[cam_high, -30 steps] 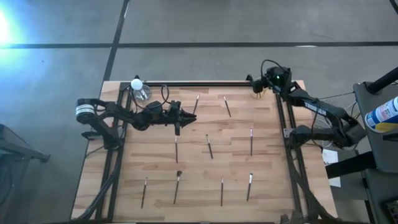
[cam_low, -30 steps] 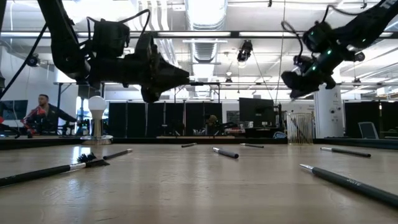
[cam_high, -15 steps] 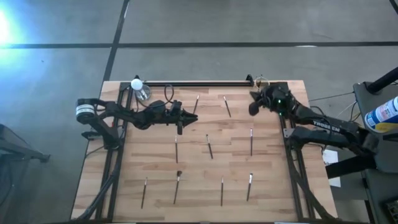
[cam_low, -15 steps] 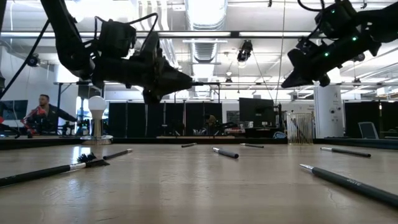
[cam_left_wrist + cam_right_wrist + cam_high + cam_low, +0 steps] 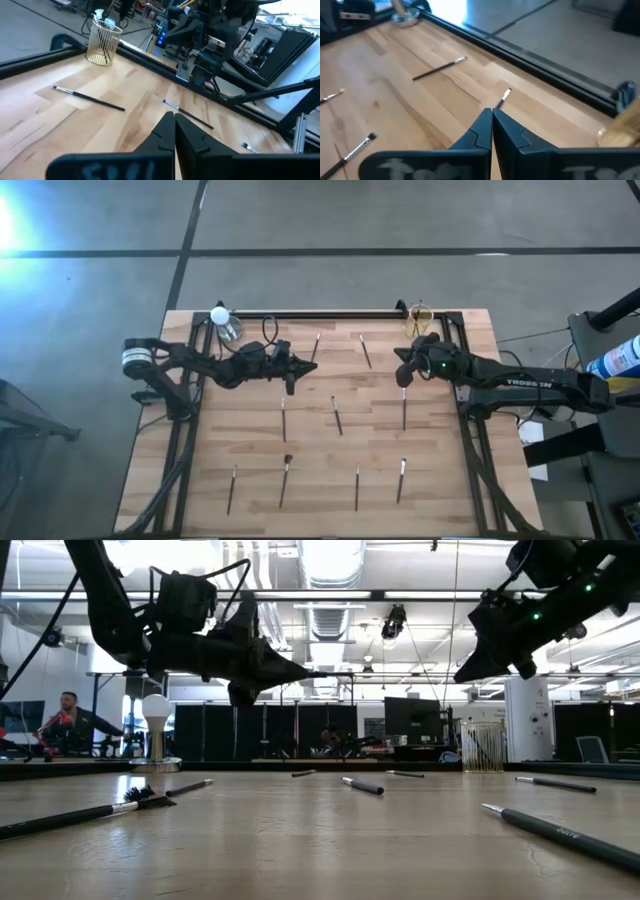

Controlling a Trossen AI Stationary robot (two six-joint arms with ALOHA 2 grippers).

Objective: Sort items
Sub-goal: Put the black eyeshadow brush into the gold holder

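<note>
We see the left pincer (image 5: 301, 367) pressed shut on nothing, above the counter (image 5: 250, 440) at 10 o'clock; the brushes (image 5: 337, 416) lie scattered across its middle and near half. At 2 o'clock the right pincer (image 5: 402, 370) is likewise closed and empty, above one brush (image 5: 404, 407).

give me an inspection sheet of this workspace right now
surface: wooden table, with a black rail along its far edge.
job's things: nine brushes lie spread singly across the table; none is held.
clutter: a wire cup holding thin sticks at the far right corner; a glass cup and a white bulb at the far left.
grippers: left gripper shut, empty, above the far-left part of the table; right gripper shut, empty, above the far-right part.
cables: black cables loop on the left arm.
surroundings: a seated person beyond the table; concrete floor.
</note>
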